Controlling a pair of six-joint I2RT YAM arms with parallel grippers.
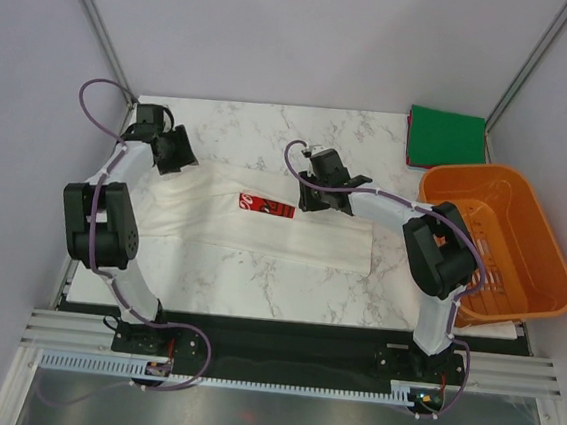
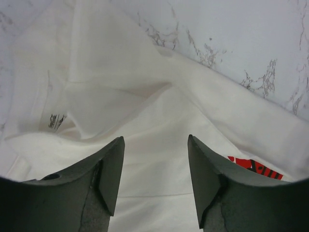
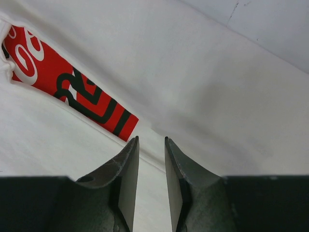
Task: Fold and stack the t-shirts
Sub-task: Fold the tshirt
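A white t-shirt (image 1: 301, 236) with a red print (image 1: 264, 207) lies folded lengthwise across the marble table. Over its left, collar end hovers my left gripper (image 1: 182, 157). In the left wrist view that gripper (image 2: 155, 140) is open, with only loose white t-shirt (image 2: 145, 111) beneath and a corner of the red print (image 2: 253, 166) at the right. My right gripper (image 1: 318, 196) sits over the shirt's upper edge just right of the print. Seen from its wrist, the right gripper (image 3: 151, 140) has a narrow gap over a fold edge of the white t-shirt (image 3: 203, 87), beside the red print (image 3: 72, 92), and grips nothing. A folded dark green t-shirt (image 1: 444, 138) lies at the back right corner.
An orange slatted basket (image 1: 507, 184) stands at the table's right side, overhanging the edge, close to my right arm's elbow. Grey walls close in the table at the back and both sides. The marble table (image 1: 262, 125) shows bare behind the white shirt.
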